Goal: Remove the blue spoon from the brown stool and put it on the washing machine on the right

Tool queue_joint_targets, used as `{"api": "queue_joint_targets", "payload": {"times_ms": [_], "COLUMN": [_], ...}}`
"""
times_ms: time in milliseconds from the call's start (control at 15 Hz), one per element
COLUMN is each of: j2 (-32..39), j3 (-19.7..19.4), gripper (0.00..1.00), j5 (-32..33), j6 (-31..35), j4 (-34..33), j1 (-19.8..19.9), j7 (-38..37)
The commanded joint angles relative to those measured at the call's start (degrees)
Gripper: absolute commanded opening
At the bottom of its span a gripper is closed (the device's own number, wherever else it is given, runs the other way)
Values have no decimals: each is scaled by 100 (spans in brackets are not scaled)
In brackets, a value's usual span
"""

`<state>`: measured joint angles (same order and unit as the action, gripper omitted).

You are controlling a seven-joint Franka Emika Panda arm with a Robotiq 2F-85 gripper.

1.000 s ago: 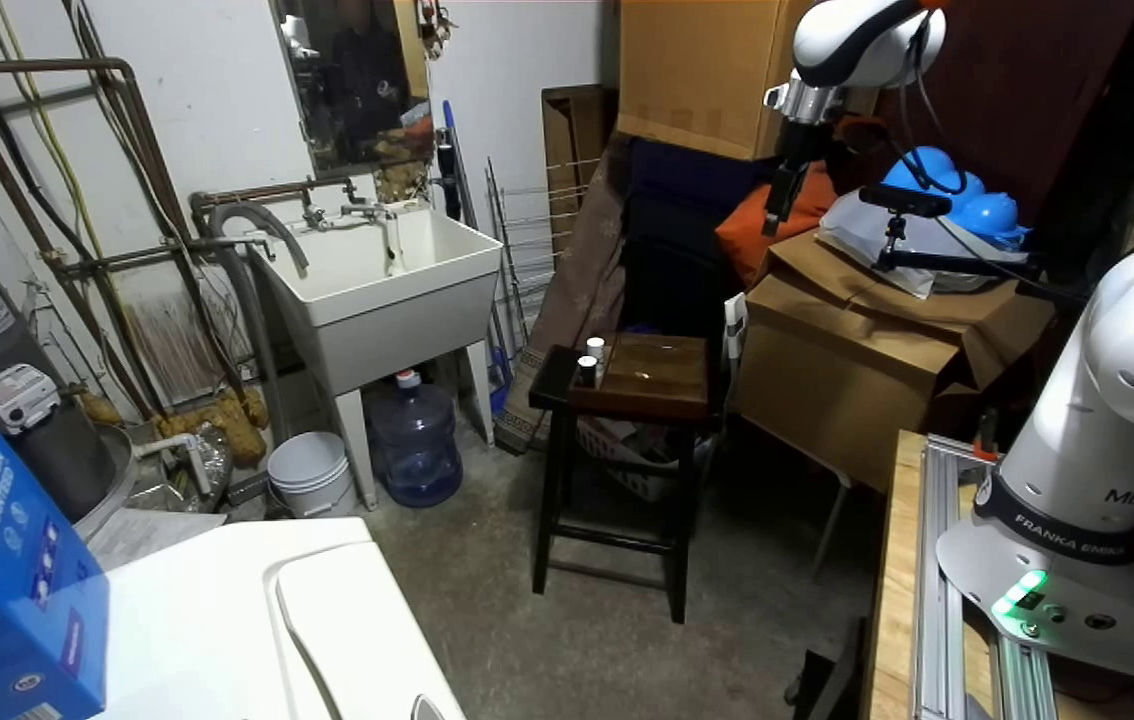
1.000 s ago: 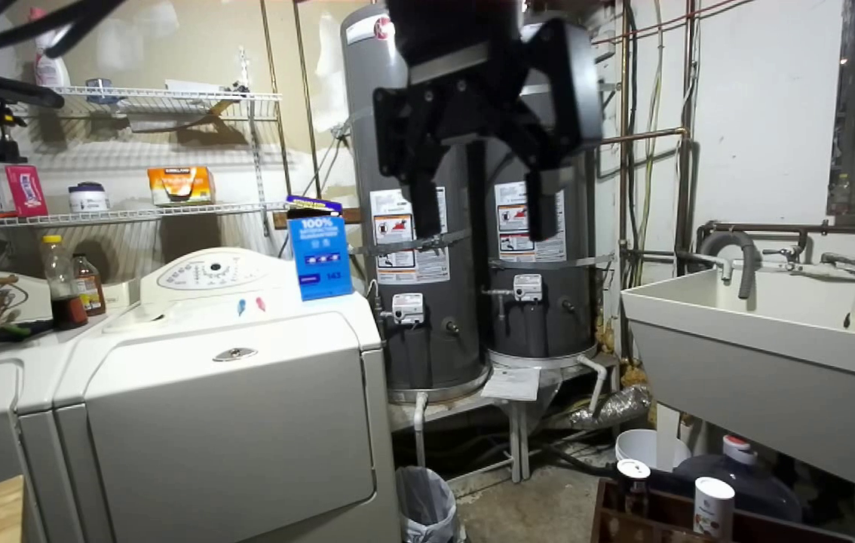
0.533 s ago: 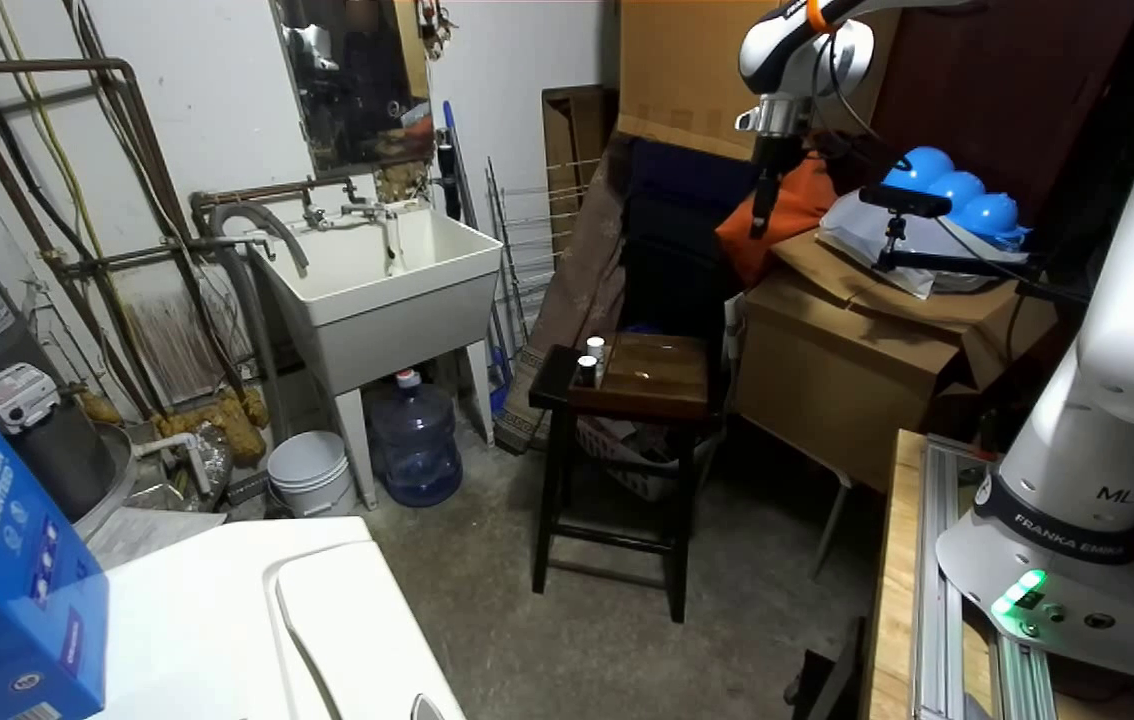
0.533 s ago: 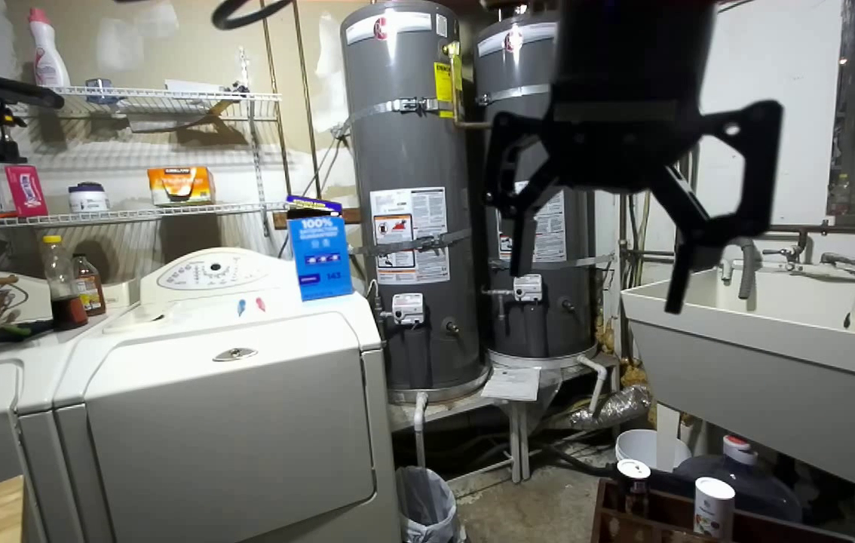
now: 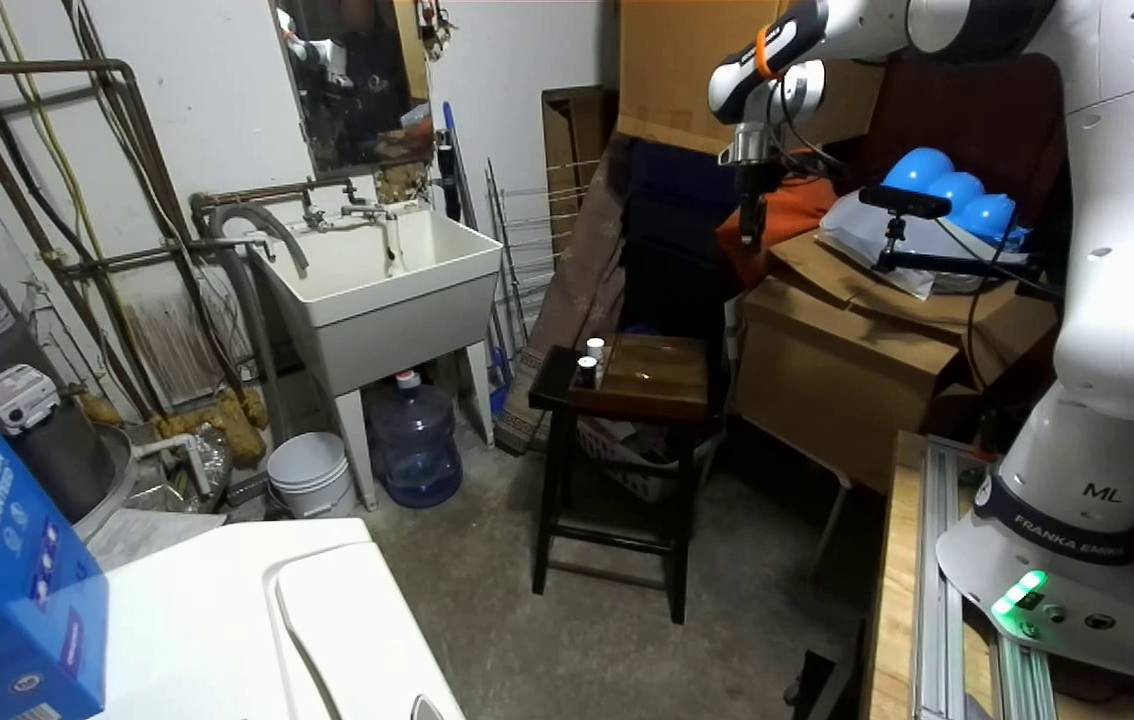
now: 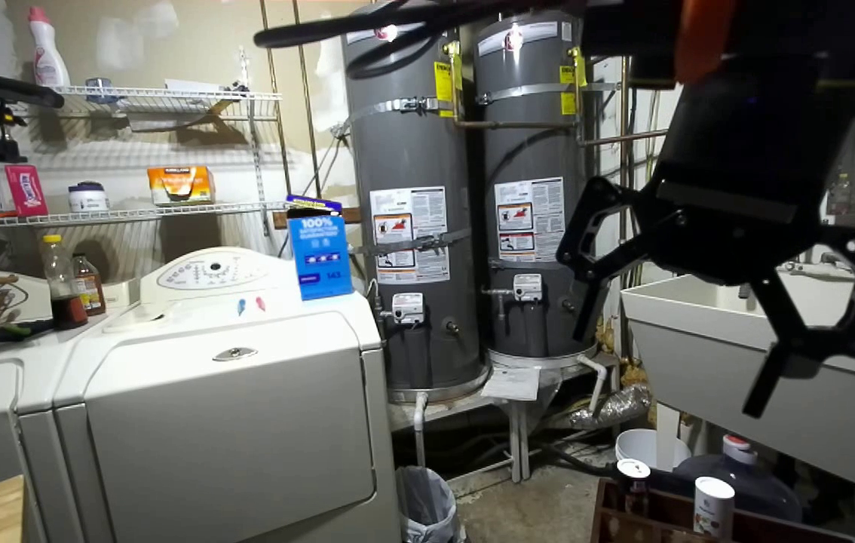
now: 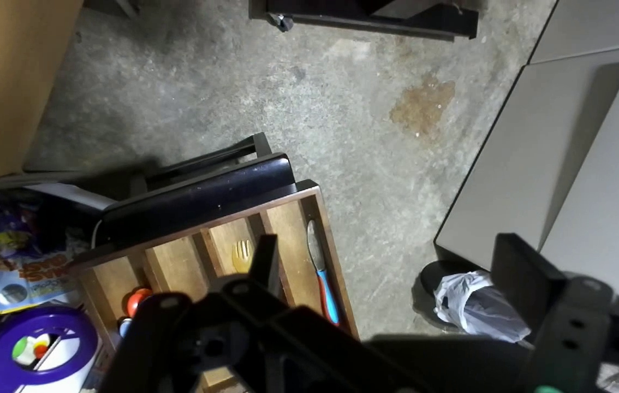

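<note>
My gripper [image 5: 752, 238] is open and empty, pointing down above the black stool [image 5: 555, 385]. It shows large and dark in an exterior view [image 6: 672, 362]. In the wrist view its fingers stand wide apart [image 7: 386, 254]. The stool's dark seat shows there too [image 7: 200, 199]. A brown divided tray [image 7: 333, 248] sits on the stool, below and left of the jaws. In the tray lie a knife with a blue and red handle [image 7: 329, 295] and a yellowish fork [image 7: 242, 255]. The blue spoon is hidden or out of view. The washing machine [image 5: 217, 610] is white and also shows front-on [image 6: 231, 422].
Two white-capped bottles [image 6: 714, 505] stand in the tray. A blue box [image 5: 12, 560] stands on the washing machine. A white sink [image 5: 407, 320], cardboard boxes [image 5: 837, 380], a camera on an arm [image 5: 902, 200] and a lined bin [image 7: 473, 305] are around.
The open gripper has moved left and slightly down toward the stool in an exterior view. In an exterior view it has moved right and down and looks larger. Tray and bottles have not moved.
</note>
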<state>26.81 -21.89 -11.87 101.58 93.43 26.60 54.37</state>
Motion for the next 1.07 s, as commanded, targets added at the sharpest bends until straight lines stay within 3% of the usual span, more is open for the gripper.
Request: {"api": "queue_joint_targets", "payload": {"times_ms": [0, 67, 200, 467, 600, 867, 1000], "j2": [-17, -17, 40, 871, 1387, 2298, 2796], "j3": [297, 299, 408, 560, 630, 840, 528], "gripper": [100, 100, 100, 100, 100, 100, 100], "j5": [124, 123, -211, -101, 50, 285, 319], "j6": [-27, -55, 658, 2061, 2430, 2263, 1656], "j4": [-63, -90, -129, -998, -1521, -2613, -3171], "j1": [245, 246, 340, 555, 664, 873, 693], "j7": [-91, -95, -278, -787, -1127, -1712, -2357]}}
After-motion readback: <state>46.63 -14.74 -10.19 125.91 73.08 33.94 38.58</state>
